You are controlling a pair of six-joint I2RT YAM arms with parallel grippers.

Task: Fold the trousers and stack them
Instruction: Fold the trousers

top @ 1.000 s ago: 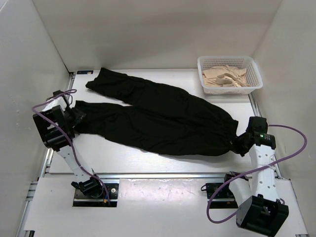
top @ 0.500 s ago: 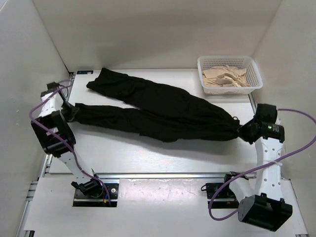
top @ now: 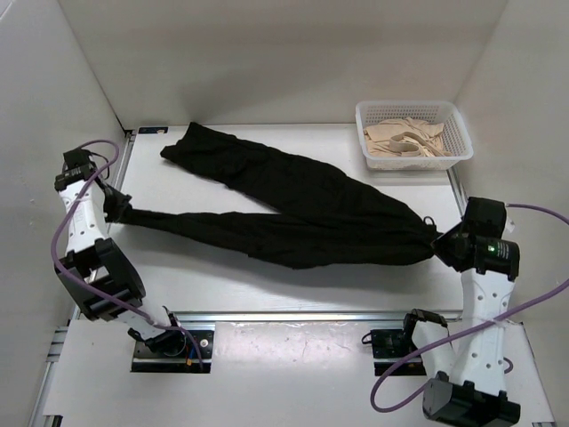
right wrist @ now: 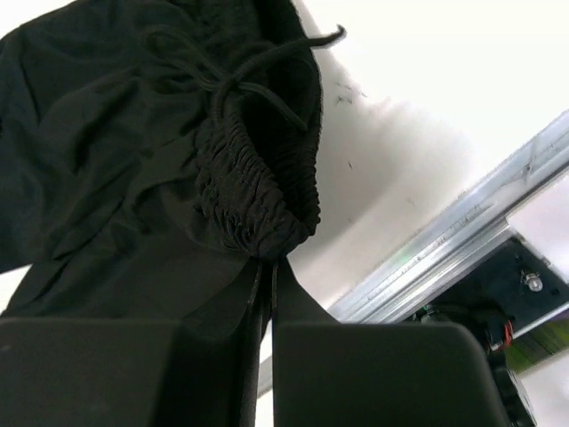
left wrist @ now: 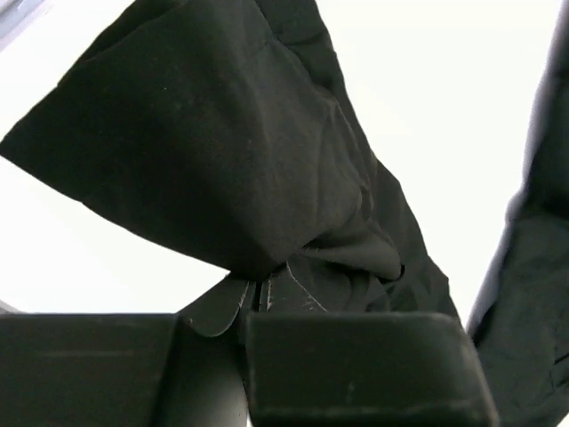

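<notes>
Left gripper (top: 116, 213) clamped on one leg cuff (left wrist: 178, 142), right gripper (top: 441, 242) pinching the elastic waistband (right wrist: 258, 205); black trousers (top: 302, 222) stretched left-to-right, likely to flatten them for folding.

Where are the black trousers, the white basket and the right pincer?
trousers (top: 351, 222): top view, where both legs join.
basket (top: 418, 162): top view, its near wall.
right pincer (top: 440, 242): top view, tips pinching the waistband.

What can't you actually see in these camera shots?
1. Top view: how many beige clothes lie in the basket; crumpled, too small.
2. Left wrist view: dark shape at the right edge; blurred, cut off.
3. Right wrist view: right gripper tips, buried in the bunched trousers; legs cut off by the frame.
</notes>
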